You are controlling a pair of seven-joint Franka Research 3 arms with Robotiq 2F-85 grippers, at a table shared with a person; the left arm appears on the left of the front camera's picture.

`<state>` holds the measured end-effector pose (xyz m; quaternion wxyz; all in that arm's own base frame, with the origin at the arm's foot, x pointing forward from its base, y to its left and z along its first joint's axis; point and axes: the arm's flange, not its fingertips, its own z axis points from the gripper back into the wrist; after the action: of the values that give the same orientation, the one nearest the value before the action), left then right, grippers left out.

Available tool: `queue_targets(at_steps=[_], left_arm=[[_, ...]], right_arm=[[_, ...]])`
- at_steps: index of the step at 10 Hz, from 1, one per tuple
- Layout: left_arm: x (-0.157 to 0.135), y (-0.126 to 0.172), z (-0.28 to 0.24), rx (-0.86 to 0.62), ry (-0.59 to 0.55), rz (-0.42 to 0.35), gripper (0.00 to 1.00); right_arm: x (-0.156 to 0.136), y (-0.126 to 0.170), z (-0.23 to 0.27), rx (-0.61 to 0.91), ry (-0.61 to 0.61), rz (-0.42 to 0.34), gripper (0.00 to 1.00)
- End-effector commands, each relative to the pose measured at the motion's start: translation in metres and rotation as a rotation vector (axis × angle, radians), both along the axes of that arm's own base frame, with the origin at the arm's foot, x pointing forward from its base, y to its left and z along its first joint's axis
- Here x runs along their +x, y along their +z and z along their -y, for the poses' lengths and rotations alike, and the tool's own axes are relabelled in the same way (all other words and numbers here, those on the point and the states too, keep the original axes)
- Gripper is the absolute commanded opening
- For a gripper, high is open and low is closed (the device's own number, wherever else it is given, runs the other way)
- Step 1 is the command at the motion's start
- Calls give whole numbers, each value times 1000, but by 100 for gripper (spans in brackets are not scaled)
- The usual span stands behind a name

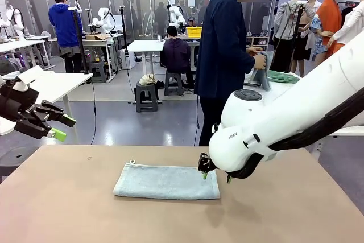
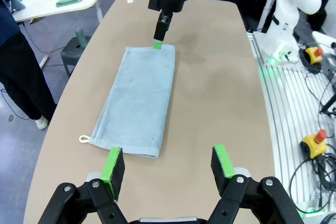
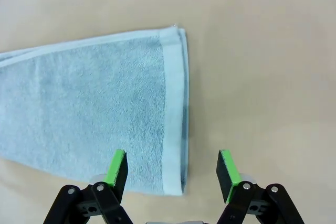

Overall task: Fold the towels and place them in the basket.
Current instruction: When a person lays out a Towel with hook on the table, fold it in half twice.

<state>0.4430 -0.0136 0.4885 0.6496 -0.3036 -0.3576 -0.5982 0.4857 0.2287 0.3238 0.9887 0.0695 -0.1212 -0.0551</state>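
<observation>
The pale blue towel [image 1: 166,181] lies flat on the brown surface [image 1: 68,209], folded into a long strip, with a small white loop at one corner. The right claw [image 3: 172,165] is low at the towel's short end, its jaws wide apart and holding nothing. One green pad is over the cloth and the other is past the edge (whether they touch, I cannot tell). The left claw [image 2: 168,162] is also open and empty, raised beyond the loop end.
</observation>
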Motion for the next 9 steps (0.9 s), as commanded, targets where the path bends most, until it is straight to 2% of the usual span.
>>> queue_targets(at_steps=[1, 4, 9], left_arm=[[-2, 3, -1, -15, -13, 7, 84], [-2, 3, -1, -15, -13, 7, 84], [-2, 3, -1, -15, -13, 7, 84]], right_arm=[[15, -3, -21, -20, -65, 20, 86], [28, -10, -30, -20, -103, -1, 86], [34, -29, -36, -61, -100, 10, 86]])
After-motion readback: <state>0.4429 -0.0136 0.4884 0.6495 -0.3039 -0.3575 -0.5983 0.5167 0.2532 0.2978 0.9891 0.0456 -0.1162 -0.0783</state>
